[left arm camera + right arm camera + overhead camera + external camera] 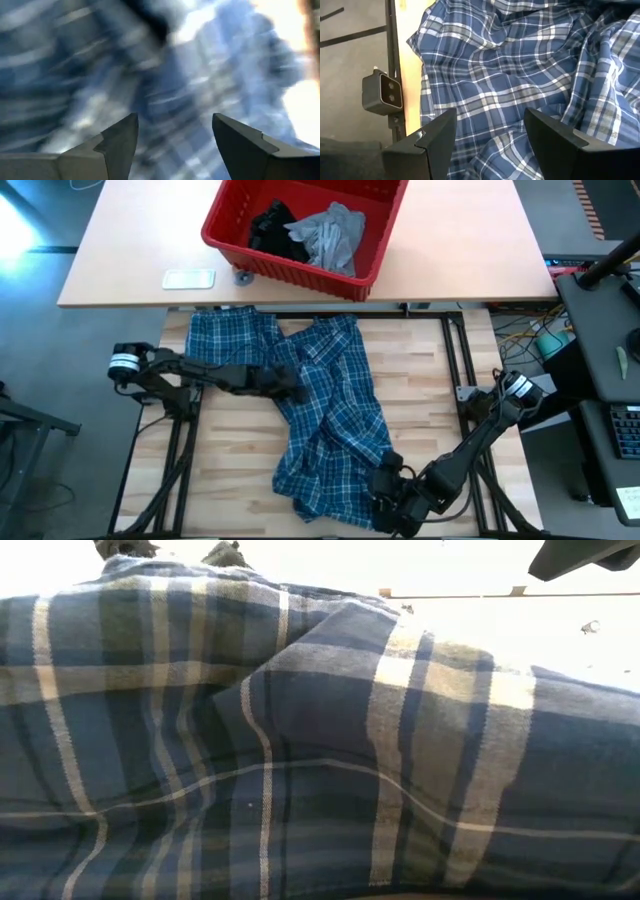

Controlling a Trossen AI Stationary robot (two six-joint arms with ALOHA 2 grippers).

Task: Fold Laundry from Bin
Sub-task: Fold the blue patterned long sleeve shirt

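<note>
We see the blue plaid shirt [325, 415] lying rumpled on the wooden table [420, 380], out of the red bin [375, 240], which holds a grey T-shirt [335, 235] and a black garment [272, 230]. We judge spreading is in hand. The left gripper [295, 390] hovers over the shirt's middle, fingers apart, empty. The right gripper [385, 498] sits at the near hem, fingers apart. Next, we need firm pinches on edges to pull it flat.

Soft woven plaid cloth shirt [330, 420], crumpled, matt, pale wood-grain bench [240, 470], smooth, red ribbed plastic bin [300, 272], grey knit cloth T-shirt [335, 235].
</note>
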